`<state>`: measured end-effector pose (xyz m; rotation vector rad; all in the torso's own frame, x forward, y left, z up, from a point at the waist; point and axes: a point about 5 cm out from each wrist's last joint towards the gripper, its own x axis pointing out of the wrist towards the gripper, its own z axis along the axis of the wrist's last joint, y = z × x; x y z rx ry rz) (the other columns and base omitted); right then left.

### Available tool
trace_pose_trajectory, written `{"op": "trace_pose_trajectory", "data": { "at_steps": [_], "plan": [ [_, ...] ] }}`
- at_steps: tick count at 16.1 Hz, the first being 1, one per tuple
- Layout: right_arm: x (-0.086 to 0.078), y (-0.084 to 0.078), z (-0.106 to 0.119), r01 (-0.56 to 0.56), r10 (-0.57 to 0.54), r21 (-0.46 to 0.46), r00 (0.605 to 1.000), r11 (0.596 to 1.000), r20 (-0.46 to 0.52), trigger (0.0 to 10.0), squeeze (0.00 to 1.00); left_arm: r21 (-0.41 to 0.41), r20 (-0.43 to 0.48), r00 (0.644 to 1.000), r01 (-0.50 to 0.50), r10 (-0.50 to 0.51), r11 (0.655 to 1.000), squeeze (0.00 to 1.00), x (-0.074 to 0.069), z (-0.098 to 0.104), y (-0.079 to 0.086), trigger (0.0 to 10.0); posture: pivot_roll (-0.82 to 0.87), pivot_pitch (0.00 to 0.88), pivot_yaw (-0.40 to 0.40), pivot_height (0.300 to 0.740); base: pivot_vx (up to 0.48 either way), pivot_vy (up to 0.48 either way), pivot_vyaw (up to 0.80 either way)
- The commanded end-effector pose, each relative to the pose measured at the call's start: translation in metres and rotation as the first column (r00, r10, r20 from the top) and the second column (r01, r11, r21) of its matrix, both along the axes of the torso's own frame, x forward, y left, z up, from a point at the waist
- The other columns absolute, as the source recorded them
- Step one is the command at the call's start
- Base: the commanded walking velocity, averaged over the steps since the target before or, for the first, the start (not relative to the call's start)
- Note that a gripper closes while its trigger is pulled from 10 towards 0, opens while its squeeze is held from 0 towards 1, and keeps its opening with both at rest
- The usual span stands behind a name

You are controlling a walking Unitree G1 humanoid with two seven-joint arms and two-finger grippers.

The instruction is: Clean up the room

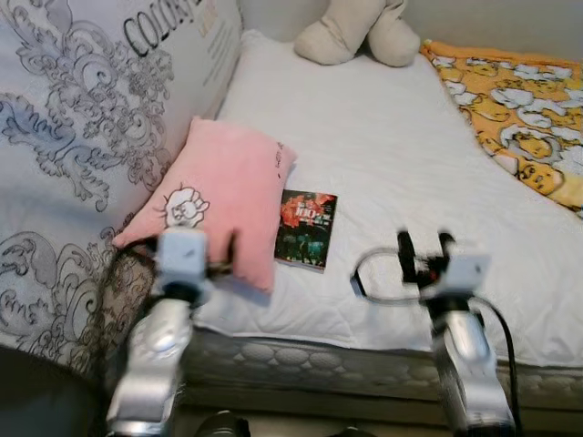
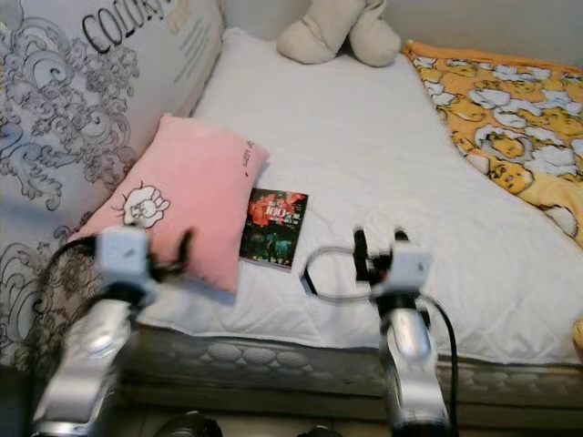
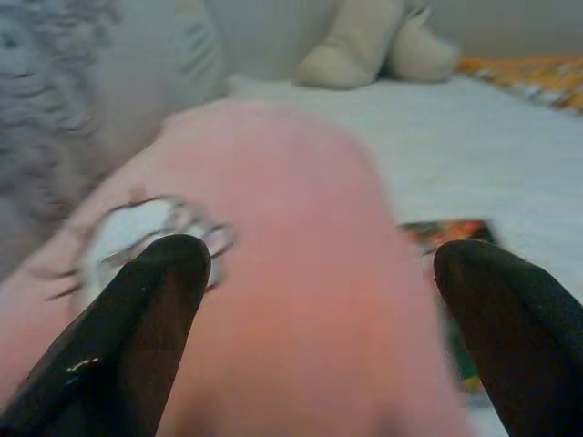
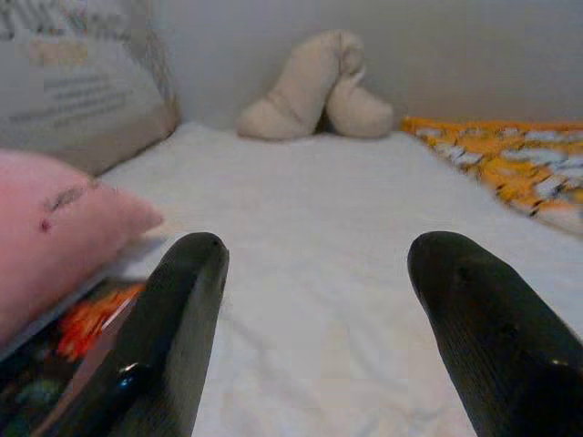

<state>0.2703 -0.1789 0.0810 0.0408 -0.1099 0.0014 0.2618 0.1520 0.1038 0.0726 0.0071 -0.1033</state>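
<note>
On the bed (image 1: pixel 383 137) a pink pillow (image 1: pixel 223 196) leans beside a book (image 1: pixel 306 228) — touching it. The left gripper (image 3: pixel 310 300) hovers at the pillow (fingers spread); the right gripper (image 4: pixel 314 309), also spread, holds nothing.

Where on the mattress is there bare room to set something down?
The white mattress is bare between the book and the orange blanket, up to the plush toy. The robot's left side is crowded: pink pillow against the big patterned cushion.
</note>
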Motion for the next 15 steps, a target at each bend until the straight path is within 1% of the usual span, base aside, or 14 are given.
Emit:
{"op": "trace_pose_trajectory", "data": {
  "at_steps": [1, 4, 6, 9, 10, 11, 15],
  "plan": [
    [-0.001, -0.009, -0.004, 0.036, -0.036, 0.000, 0.999, 0.999, -0.029, 10.0, 0.00, -0.026, 0.002, 1.000, -0.014, 0.014, 1.000, 0.00, 0.000, 0.001, 0.003, 10.0, 0.03, 0.000, -0.032, 0.719, 0.000, -0.472, 0.79],
    [0.004, -0.006, -0.003, 0.003, -0.003, 0.007, 0.999, 1.000, -0.036, 10.0, 0.00, -0.029, 0.019, 0.999, -0.027, 0.028, 0.999, 0.00, 0.001, 0.002, -0.001, 10.0, 0.03, 0.000, -0.031, 0.719, 0.000, -0.461, 0.64],
    [0.011, -0.001, -0.004, -0.025, 0.024, -0.001, 0.999, 1.000, -0.049, 10.0, 0.00, -0.043, 0.024, 0.999, -0.034, 0.035, 0.998, 0.00, 0.000, 0.003, -0.004, 10.0, 0.03, 0.000, -0.030, 0.719, 0.000, -0.461, 0.00],
    [0.016, 0.001, -0.007, -0.030, 0.029, -0.007, 0.996, 1.000, -0.079, 10.0, 0.00, -0.054, 0.029, 0.999, -0.025, 0.027, 0.998, 0.00, -0.001, 0.003, -0.006, 10.0, 0.03, 0.000, -0.026, 0.719, 0.000, -0.461, 0.00],
    [0.017, 0.003, -0.008, -0.044, 0.043, -0.004, 0.994, 0.999, -0.096, 10.0, 0.00, -0.056, 0.033, 0.999, -0.009, 0.011, 0.998, 0.00, -0.001, 0.004, -0.008, 10.0, 0.03, 0.000, -0.023, 0.719, 0.000, -0.461, 0.00],
    [0.018, 0.003, -0.008, -0.050, 0.047, -0.029, 0.994, 0.998, -0.100, 10.0, 0.00, -0.066, 0.037, 0.999, 0.009, -0.006, 0.998, 0.00, -0.001, 0.005, -0.010, 10.0, 0.02, 0.000, -0.021, 0.719, 0.000, -0.461, 0.00],
    [0.023, 0.003, -0.005, -0.026, 0.023, -0.033, 0.996, 0.999, -0.084, 10.0, 0.00, -0.067, 0.057, 0.997, 0.056, -0.052, 0.996, 0.00, 0.003, 0.009, -0.013, 10.0, 0.01, 0.000, -0.004, 0.719, 0.000, -0.460, 0.00]
  ]
}}
